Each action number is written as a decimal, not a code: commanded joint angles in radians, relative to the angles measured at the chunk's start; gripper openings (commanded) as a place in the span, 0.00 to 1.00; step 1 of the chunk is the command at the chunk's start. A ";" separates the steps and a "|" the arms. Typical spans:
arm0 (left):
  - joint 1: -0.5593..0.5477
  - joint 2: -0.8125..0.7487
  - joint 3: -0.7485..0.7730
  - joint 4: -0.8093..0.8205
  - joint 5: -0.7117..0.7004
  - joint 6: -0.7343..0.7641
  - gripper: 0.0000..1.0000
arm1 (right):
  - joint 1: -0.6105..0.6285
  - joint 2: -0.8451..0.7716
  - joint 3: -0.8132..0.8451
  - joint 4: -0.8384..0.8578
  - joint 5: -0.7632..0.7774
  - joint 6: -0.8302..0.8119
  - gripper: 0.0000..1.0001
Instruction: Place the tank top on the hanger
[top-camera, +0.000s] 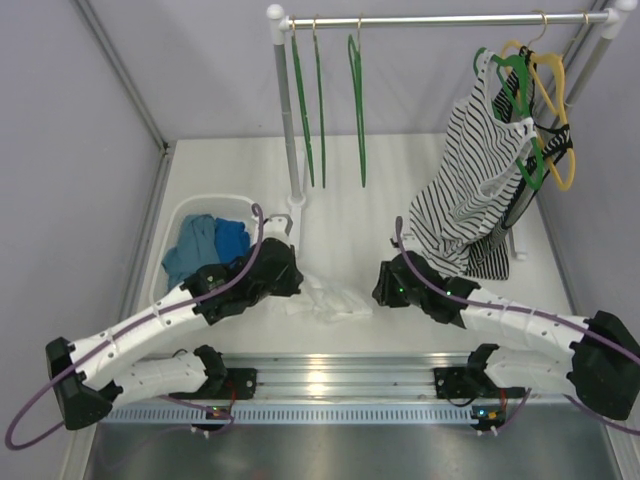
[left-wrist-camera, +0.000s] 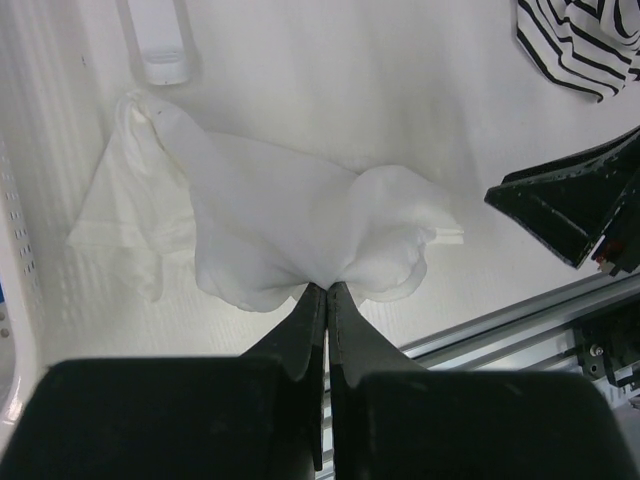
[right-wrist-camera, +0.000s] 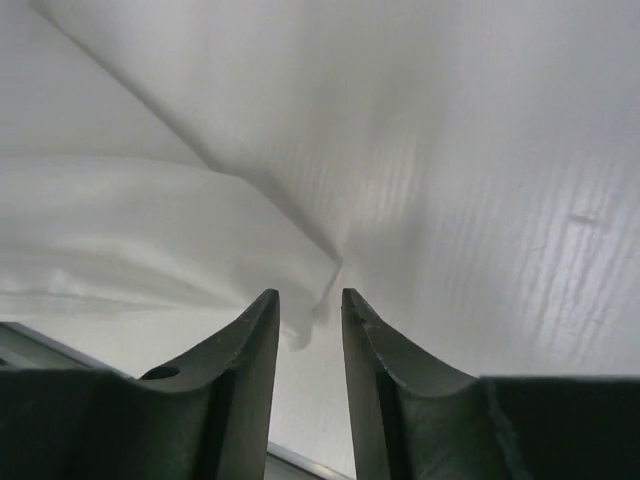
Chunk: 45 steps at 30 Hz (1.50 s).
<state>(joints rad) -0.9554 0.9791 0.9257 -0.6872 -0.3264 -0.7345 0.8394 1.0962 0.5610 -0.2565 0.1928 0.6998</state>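
Observation:
The white tank top (top-camera: 332, 301) lies crumpled on the table between my two arms. My left gripper (top-camera: 297, 285) is shut on its near edge, and in the left wrist view the fabric (left-wrist-camera: 290, 220) bunches up right at the pinched fingertips (left-wrist-camera: 327, 288). My right gripper (top-camera: 379, 292) sits at the cloth's right side with its jaws a little apart. A corner of the tank top (right-wrist-camera: 150, 220) lies beyond the fingertips (right-wrist-camera: 310, 295) without being clamped. Thin green hangers (top-camera: 305, 110) hang bare on the rail at the back.
A striped top (top-camera: 475, 185) hangs from a green hanger (top-camera: 520, 85) at the rail's right end, beside a yellow hanger (top-camera: 555, 100). A white basket (top-camera: 185, 212) with blue clothes (top-camera: 215, 243) stands at the left. The rack's post (top-camera: 288, 120) rises just behind the tank top.

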 joint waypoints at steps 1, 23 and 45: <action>0.001 0.033 0.048 0.038 0.020 0.004 0.00 | 0.065 0.008 0.045 0.003 -0.016 0.013 0.34; 0.001 0.070 0.076 0.068 0.050 0.012 0.00 | 0.225 0.269 0.129 0.078 0.139 0.069 0.50; 0.001 0.009 0.133 0.000 0.006 0.029 0.00 | 0.153 0.269 0.097 0.040 0.207 0.024 0.00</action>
<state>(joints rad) -0.9554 1.0161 1.0027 -0.6773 -0.2863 -0.7254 1.0161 1.4078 0.6491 -0.2192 0.3527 0.7391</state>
